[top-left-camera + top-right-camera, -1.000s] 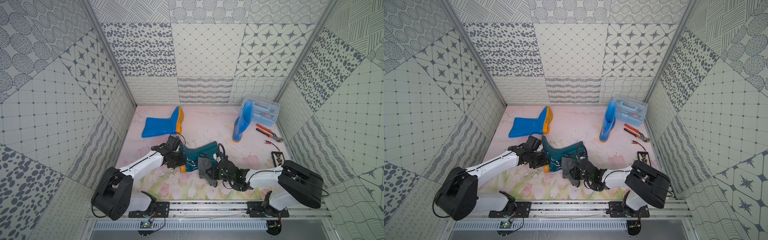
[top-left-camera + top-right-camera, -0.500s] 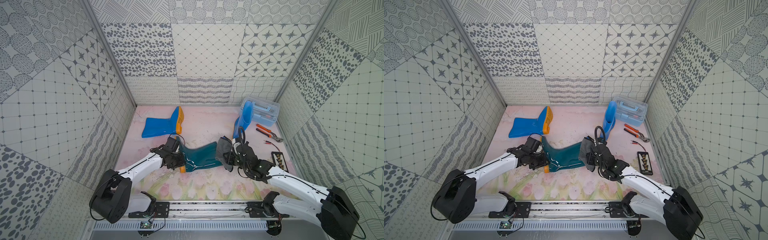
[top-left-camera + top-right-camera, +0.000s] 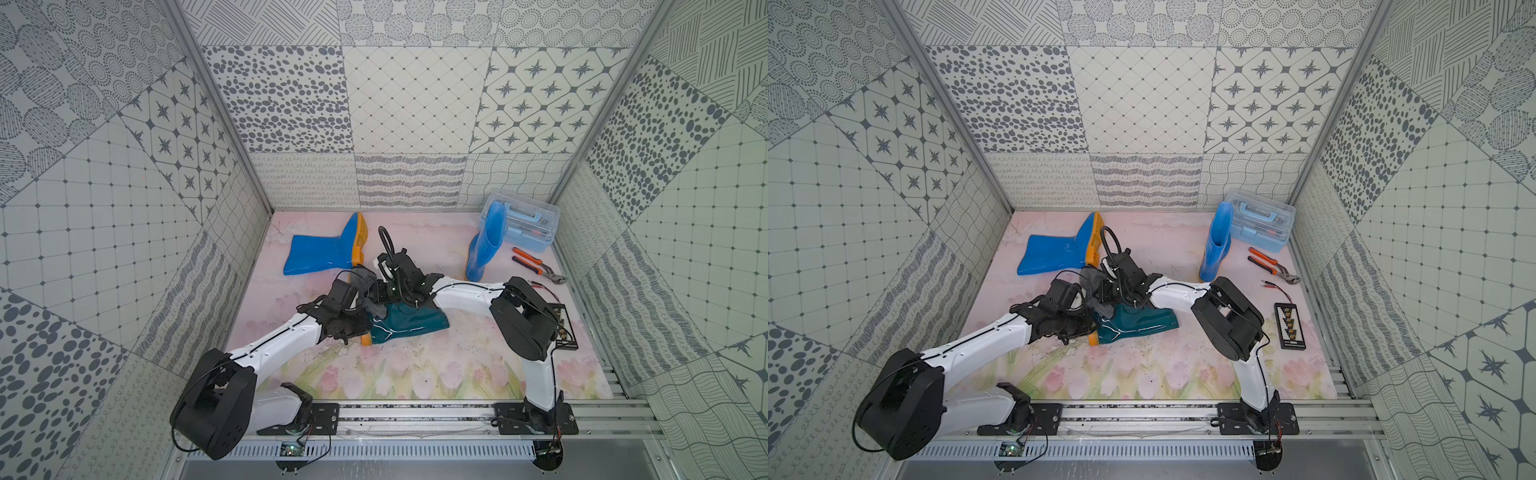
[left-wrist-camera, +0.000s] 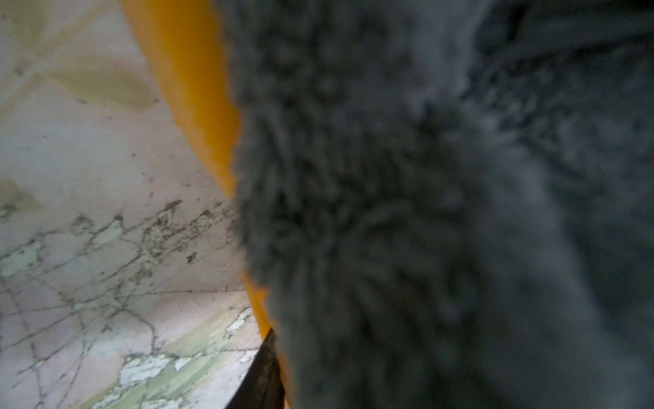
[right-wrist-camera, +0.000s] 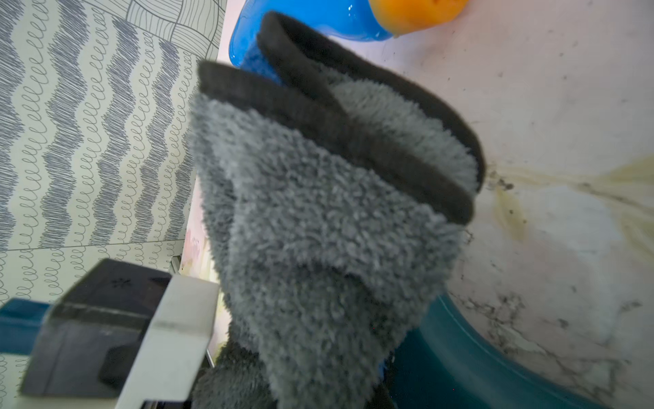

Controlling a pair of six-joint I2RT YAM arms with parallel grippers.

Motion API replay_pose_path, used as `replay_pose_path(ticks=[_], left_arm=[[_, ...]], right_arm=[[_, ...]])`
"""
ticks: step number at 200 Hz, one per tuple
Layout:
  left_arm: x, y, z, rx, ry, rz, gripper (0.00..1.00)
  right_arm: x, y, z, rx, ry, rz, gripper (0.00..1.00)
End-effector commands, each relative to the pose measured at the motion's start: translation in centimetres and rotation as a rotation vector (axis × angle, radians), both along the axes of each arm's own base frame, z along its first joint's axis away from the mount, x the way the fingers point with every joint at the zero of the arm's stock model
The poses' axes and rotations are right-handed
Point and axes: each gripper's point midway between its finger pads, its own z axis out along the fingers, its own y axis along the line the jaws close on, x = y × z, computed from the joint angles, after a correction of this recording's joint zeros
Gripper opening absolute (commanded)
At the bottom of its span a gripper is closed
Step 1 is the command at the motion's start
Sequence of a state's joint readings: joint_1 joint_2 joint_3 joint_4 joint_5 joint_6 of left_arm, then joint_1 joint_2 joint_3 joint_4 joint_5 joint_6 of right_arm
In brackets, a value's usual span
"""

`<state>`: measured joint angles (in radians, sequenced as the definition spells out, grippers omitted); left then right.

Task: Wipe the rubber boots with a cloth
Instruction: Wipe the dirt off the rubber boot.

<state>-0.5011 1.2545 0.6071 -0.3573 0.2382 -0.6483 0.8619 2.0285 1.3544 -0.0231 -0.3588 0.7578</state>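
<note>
We're mid-wipe on the glossy dark teal rubber boot (image 3: 409, 326) lying sideways on the floral mat (image 3: 415, 374), right gripper (image 3: 379, 291) pinching the fluffy dark grey cloth (image 5: 318, 219) over its foot, left gripper (image 3: 349, 328) at the orange sole (image 3: 365, 340), fingers hidden, grip unclear, and next, we reckon, comes a steady drag along the shaft.

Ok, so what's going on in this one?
The robot is wiping rubber boots. The left gripper clamps the teal boot, which lies on its side, at its orange-soled end. The right gripper holds the grey cloth bunched against that boot's foot, right next to the left gripper. Further back, the lying blue boot and the standing blue boot, beside a clear toolbox, are untouched.
</note>
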Motion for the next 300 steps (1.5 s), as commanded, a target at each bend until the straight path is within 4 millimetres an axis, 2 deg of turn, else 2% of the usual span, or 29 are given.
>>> replay_pose_path(ticks=[1, 20, 45, 78, 113, 143, 154, 168, 182, 209, 230, 253, 262, 272, 285, 300], left_arm=[[-4.8, -0.2, -1.8, 0.001, 0.157, -0.150, 0.00], [-5.1, 0.1, -2.0, 0.008, 0.163, -0.140, 0.00], [-5.0, 0.0, -2.4, 0.010, 0.171, -0.136, 0.00], [-5.0, 0.3, -3.1, 0.038, 0.200, -0.133, 0.00], [-5.0, 0.4, -3.3, 0.047, 0.205, -0.130, 0.00], [-4.8, 0.2, -3.0, 0.045, 0.202, -0.136, 0.00], [-4.6, 0.1, -2.9, 0.046, 0.200, -0.136, 0.00], [-4.4, 0.0, -2.8, 0.045, 0.198, -0.138, 0.00], [-4.2, 0.0, -2.8, 0.046, 0.199, -0.134, 0.00], [-4.0, -0.3, -2.9, 0.040, 0.201, -0.132, 0.00], [-3.8, -0.6, -2.8, 0.024, 0.201, -0.127, 0.00], [-3.8, -0.6, -2.6, 0.021, 0.195, -0.125, 0.00], [-3.9, -0.5, -2.5, 0.025, 0.196, -0.124, 0.00], [-3.9, -0.4, -2.5, 0.030, 0.195, -0.124, 0.00], [-4.1, -0.3, -2.4, 0.034, 0.196, -0.125, 0.00], [-4.1, -0.2, -2.4, 0.036, 0.194, -0.125, 0.00]], right_arm=[[-0.4, -1.0, -2.6, -0.033, 0.050, -0.026, 0.00], [-0.4, -5.3, -4.3, -0.105, 0.075, -0.092, 0.00], [-0.5, -12.0, -6.5, -0.226, 0.108, -0.172, 0.00], [-1.3, -19.4, -8.1, -0.385, 0.115, -0.253, 0.00], [-2.2, -24.6, -7.1, -0.507, 0.055, -0.297, 0.00], [-2.8, -27.2, -5.6, -0.555, 0.003, -0.321, 0.00], [-3.1, -27.5, -4.8, -0.560, -0.011, -0.316, 0.00], [-3.3, -26.8, -3.1, -0.551, -0.060, -0.302, 0.00], [-3.6, -24.7, -1.0, -0.526, -0.135, -0.264, 0.00], [-4.8, -18.9, 1.7, -0.437, -0.204, -0.170, 0.00], [-6.1, -13.5, 2.1, -0.304, -0.193, -0.089, 0.00], [-7.5, -9.7, -0.4, -0.242, -0.109, -0.024, 0.00], [-7.9, -9.3, -1.6, -0.235, -0.076, -0.017, 0.00], [-8.3, -9.7, -3.0, -0.256, -0.046, -0.025, 0.00], [-8.6, -11.5, -4.5, -0.312, -0.025, -0.045, 0.00], [-8.9, -14.6, -5.7, -0.406, -0.017, -0.071, 0.00]])
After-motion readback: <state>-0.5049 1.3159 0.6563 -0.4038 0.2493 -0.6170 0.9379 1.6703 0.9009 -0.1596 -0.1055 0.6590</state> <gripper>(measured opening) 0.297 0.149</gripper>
